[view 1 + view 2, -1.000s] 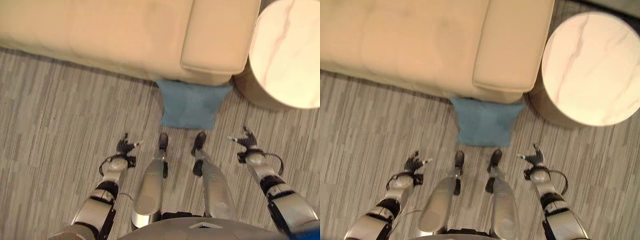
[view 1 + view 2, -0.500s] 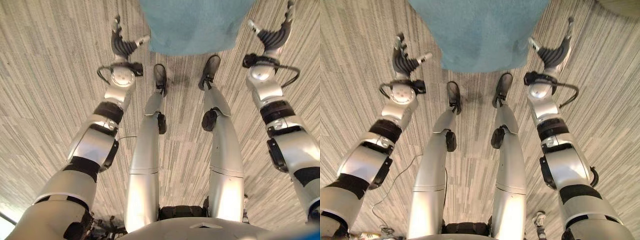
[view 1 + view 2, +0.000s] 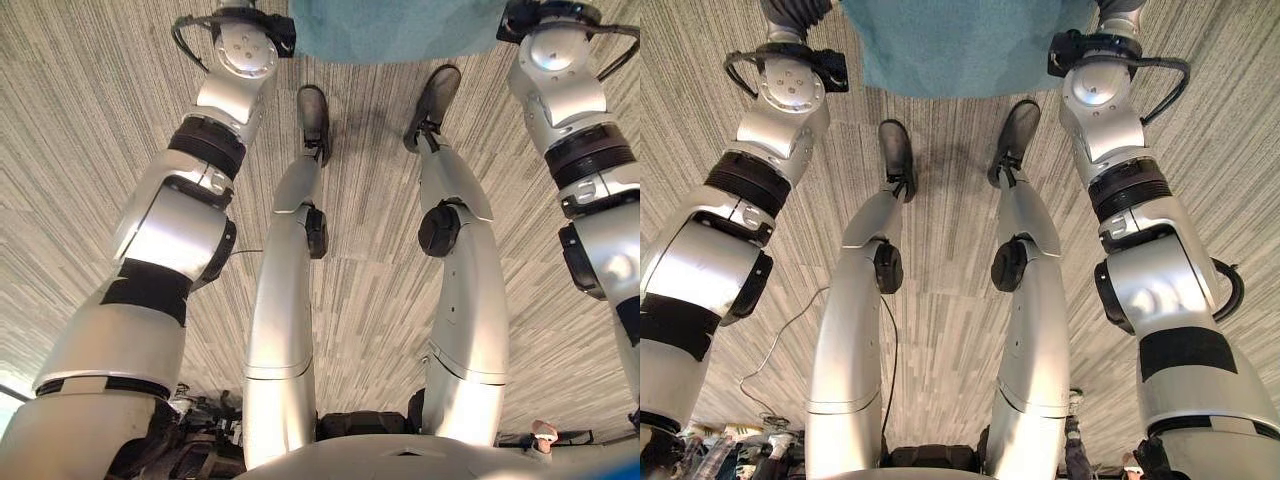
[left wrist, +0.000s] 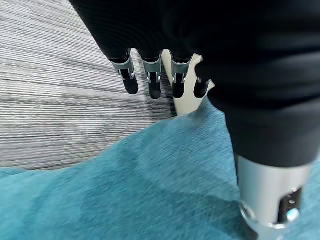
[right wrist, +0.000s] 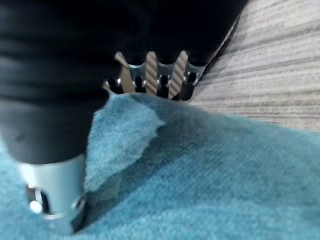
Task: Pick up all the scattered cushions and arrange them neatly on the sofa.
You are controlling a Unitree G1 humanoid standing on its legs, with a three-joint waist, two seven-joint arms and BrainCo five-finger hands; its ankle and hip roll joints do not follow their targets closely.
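One cushion [image 3: 955, 45] — teal-blue, square-cornered, with a fine woven, slightly fuzzy cover. It leans against the sofa, its near edge on the grey striped floor [image 3: 940, 300], at 12 o'clock in both eye views, cut off by the upper edge, so its far side cannot be seen. The near edge runs roughly straight across. In the left wrist view the cloth [image 4: 150, 190] shows soft folds, one corner reaching toward the floor's stripes; in the right wrist view one corner [image 5: 127, 125] stands raised and creased — the rest lies smooth.
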